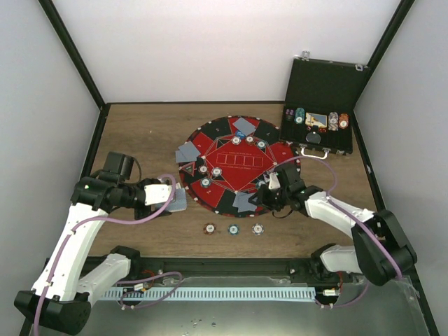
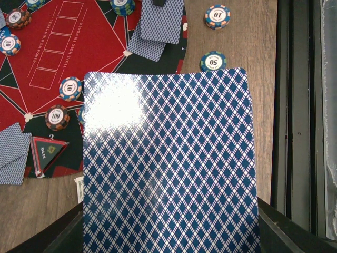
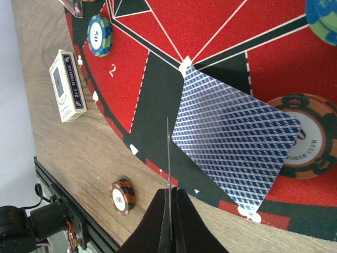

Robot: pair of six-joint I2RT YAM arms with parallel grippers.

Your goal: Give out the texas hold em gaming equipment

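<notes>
1. Red-and-black round felt mat (image 1: 231, 175) lies mid-way across the brown wooden table (image 1: 140, 133) in the top view, and an open black hinged case (image 1: 325, 80) stands at the far right. Grey-blue-backed playing cards (image 1: 245, 126) lie at the mat's far, left and near edges. Striped poker chips (image 1: 203, 169) dot the mat, and a row of three chips (image 1: 233, 229) sits on the wood just near of it. The left gripper (image 1: 179, 200) hangs at the mat's near-left edge, clamped on a grey-blue card block (image 1: 180, 203). The right gripper (image 1: 266, 194) is over the near-right edge, just beside the near cards.

2. From the left wrist, the held block's top card fills the view with its blue diamond back. It is gripped from both sides by the dark fingers (image 2: 63, 240). Whether more cards lie under it cannot be told. Behind it a green "50" chip (image 2: 213, 61) and an orange-and-blue "10" chip (image 2: 217, 16) rest on the wood. A "100" chip (image 2: 57, 116) and a triangular "ALL IN" marker (image 2: 47, 153) rest on the mat.

3. From the right wrist, the black fingers are pressed together, pinching a single card (image 3: 168, 153) seen edge-on. Beyond it a flat diamond-backed card (image 3: 231, 142) lies on the mat, overlapping an orange-and-black chip (image 3: 310, 137). A white card box (image 3: 67, 86) lies on the wood beside the mat's rim.
</notes>
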